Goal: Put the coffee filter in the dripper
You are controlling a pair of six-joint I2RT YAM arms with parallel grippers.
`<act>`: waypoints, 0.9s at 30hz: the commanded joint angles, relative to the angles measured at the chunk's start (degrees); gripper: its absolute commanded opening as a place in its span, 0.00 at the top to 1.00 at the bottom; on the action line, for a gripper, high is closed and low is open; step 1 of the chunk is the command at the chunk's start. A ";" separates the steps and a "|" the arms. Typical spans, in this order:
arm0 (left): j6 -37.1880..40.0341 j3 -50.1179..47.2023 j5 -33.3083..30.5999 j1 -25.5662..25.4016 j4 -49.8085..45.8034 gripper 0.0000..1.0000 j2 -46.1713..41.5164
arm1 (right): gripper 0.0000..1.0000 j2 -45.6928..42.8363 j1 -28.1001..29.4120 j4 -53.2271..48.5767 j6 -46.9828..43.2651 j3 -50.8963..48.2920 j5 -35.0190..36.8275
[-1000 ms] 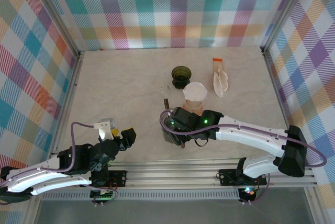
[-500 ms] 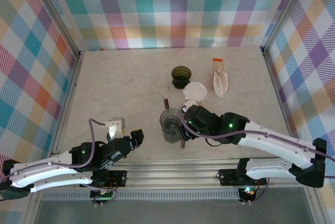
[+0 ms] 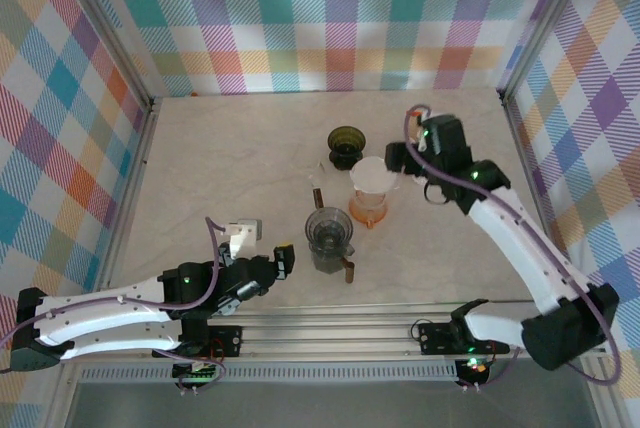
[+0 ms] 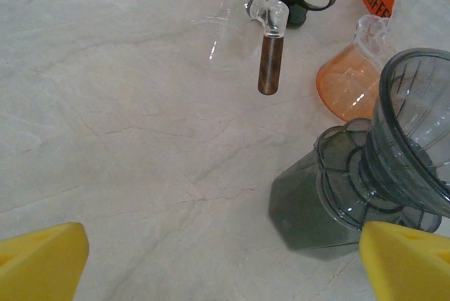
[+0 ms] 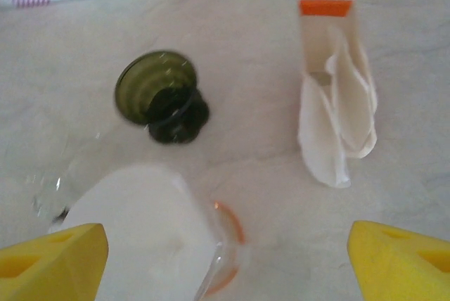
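While the white coffee filter (image 3: 372,174) is sitting inside the orange dripper (image 3: 368,212) near the middle of the table (image 3: 220,148) in the overhead view, the right gripper (image 3: 397,156) is hovering just at its two o'clock. A dark green dripper (image 3: 346,146) is standing at eleven o'clock of the orange one. A grey dripper (image 3: 328,233) is sitting on its server at seven o'clock, and a clear glass dripper (image 3: 320,184) with a wooden handle is lying at nine o'clock. The left gripper (image 3: 283,256) is pointing at the grey dripper from its eight o'clock.

Through the left wrist camera, the left gripper (image 4: 225,266) is holding its yellow fingertips (image 4: 39,259) wide apart with nothing between them. The grey dripper (image 4: 415,139) is standing at two o'clock, with the orange dripper (image 4: 348,79) beyond it. The glass dripper (image 4: 232,20) is lying at twelve o'clock.

Through the right wrist camera, the right gripper (image 5: 225,262) is also spreading its fingertips (image 5: 401,259) wide and gripping nothing. The filter (image 5: 137,223) is resting in the orange dripper (image 5: 230,234) at ten o'clock. The green dripper (image 5: 162,97) is sitting at eleven o'clock. A filter pack (image 5: 334,104) with loose filters spilling out is lying at one o'clock.
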 commanded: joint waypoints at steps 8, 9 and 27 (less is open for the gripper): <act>0.12 -2.60 2.55 4.08 -1.11 0.05 -11.03 | 0.46 16.29 -10.86 5.57 -4.66 1.34 -7.35; 0.13 -3.06 2.72 4.49 -1.45 0.07 -12.07 | 0.51 17.88 -11.18 5.73 -5.30 1.53 -7.10; 0.46 -3.71 5.94 7.81 -0.99 0.23 -9.94 | 0.66 31.39 -13.06 8.72 -9.04 5.60 -3.89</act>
